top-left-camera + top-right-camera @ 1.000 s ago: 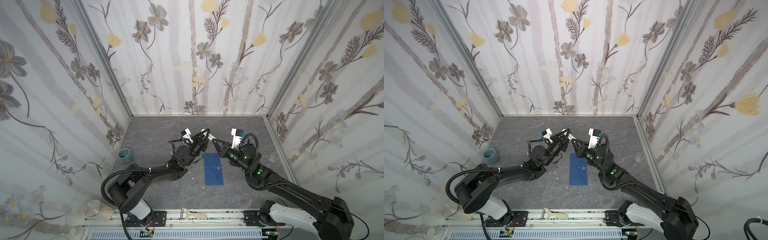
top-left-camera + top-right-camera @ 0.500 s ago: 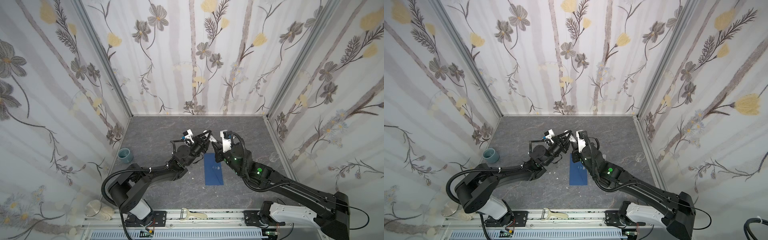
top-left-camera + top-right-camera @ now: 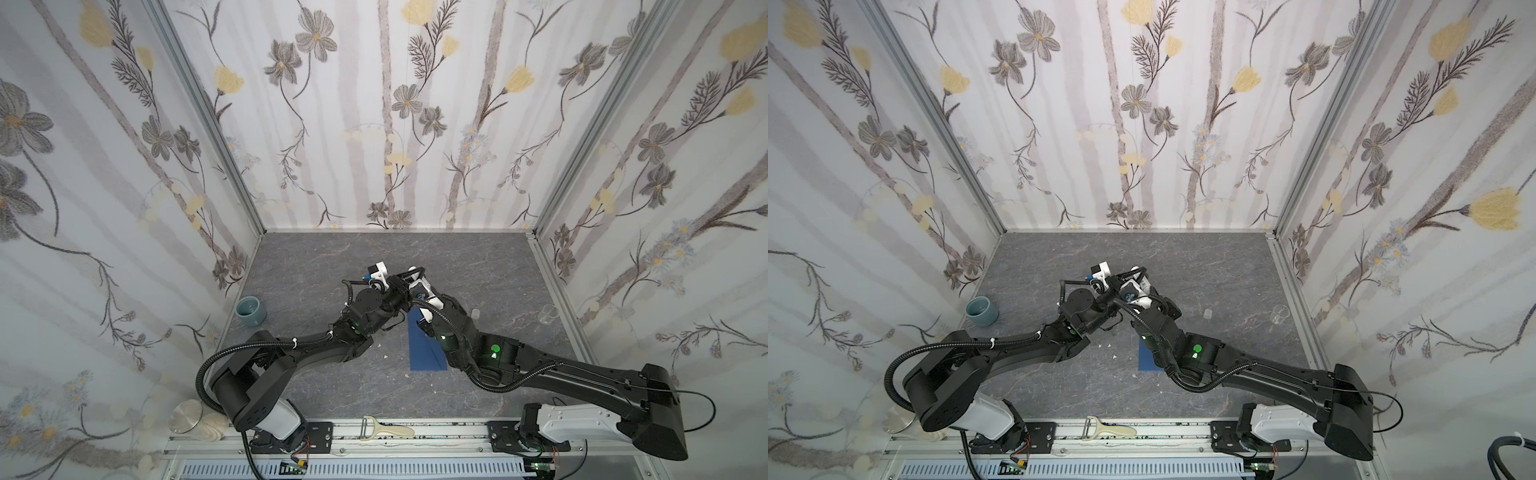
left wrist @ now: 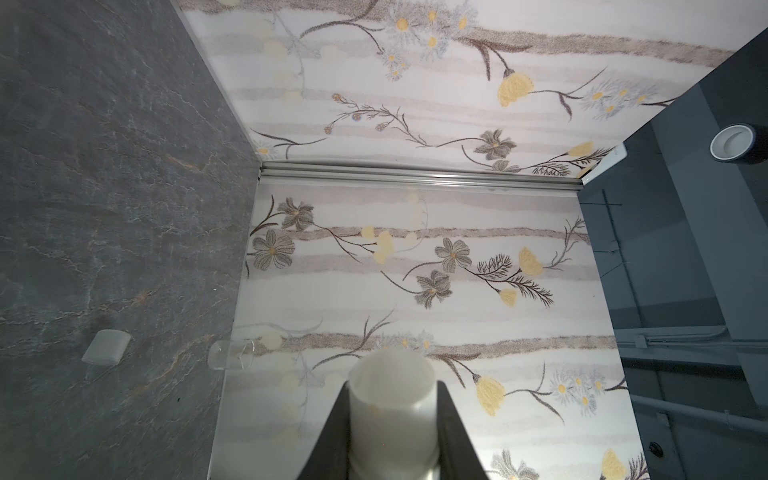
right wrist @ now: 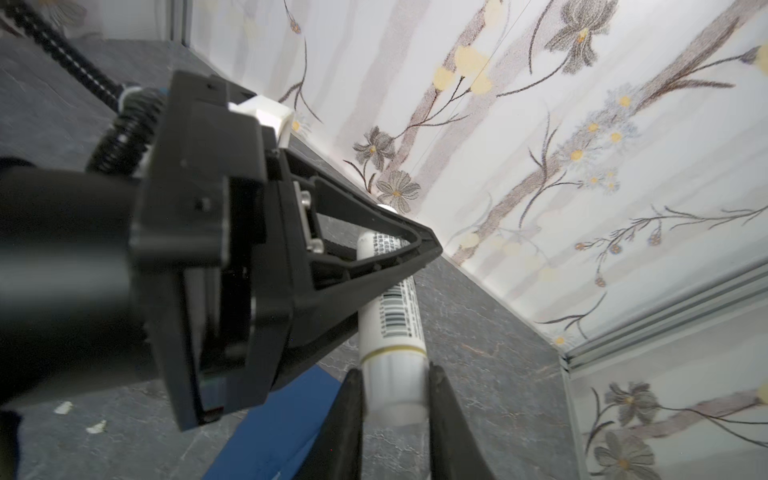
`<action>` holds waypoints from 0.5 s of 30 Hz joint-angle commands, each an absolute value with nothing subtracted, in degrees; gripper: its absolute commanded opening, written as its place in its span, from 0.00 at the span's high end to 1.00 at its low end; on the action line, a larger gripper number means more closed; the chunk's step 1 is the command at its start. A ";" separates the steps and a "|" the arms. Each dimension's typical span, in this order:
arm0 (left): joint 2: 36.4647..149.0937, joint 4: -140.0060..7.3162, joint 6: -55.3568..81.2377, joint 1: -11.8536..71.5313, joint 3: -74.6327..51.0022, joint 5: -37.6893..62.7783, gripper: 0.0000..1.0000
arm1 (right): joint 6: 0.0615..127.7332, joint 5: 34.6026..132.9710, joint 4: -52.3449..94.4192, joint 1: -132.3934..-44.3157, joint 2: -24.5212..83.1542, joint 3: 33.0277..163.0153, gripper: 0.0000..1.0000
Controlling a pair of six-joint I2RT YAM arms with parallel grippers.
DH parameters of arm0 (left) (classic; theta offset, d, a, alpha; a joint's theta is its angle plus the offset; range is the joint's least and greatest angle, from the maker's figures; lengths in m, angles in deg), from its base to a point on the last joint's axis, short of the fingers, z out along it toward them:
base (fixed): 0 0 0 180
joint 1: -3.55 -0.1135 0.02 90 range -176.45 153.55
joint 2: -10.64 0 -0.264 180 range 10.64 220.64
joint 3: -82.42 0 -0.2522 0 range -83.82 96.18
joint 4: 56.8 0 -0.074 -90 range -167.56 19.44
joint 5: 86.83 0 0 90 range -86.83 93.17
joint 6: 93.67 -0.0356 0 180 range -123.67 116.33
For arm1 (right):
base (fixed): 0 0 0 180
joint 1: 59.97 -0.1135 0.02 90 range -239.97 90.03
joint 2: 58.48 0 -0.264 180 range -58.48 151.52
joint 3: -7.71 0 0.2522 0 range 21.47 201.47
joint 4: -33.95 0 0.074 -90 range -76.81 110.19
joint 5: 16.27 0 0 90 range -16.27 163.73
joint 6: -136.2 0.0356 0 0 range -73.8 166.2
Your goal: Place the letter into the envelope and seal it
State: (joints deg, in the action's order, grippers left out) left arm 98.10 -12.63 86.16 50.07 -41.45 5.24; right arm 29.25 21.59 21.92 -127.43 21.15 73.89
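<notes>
**Fig.** Two-claw hold on the glue stick, above the envelope.

- **L claw** (image 4: 392, 388): nearly closed, clamped across the body of the white glue stick (image 5: 390, 303).
- **R claw** (image 5: 392, 374): likewise narrow, pinching the stick's plain end below the band. The two claws meet near table centre.
- **Envelope** (image 3: 422, 353): flat on the grey table (image 3: 478, 257), at 6 o'clock from the claws. Its 12 o'clock end is hidden under the R arm, so flap state can't be told.
- **Letter:** not visible in any view; prob. already inside, unconfirmed.
- **Small whitish cap-like piece** (image 3: 475, 313): lies at 4 o'clock from the claws, so the stick is likely uncapped.

**Risks (judged):**
- (a) W/ both claws on one rigid stick, a mismatched pull or twist could wrench it free and drop it onto the envelope.
- (b) A bare glue tip may smear the table or the envelope's face if lowered off-target.
- (c) The envelope is unpinned, so a dragging stroke could slide or crease it.
</notes>
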 commanded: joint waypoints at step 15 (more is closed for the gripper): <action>95.76 -8.16 84.51 49.79 -41.94 5.67 1.00 | 45.49 32.84 20.22 -126.83 17.18 74.15 0.39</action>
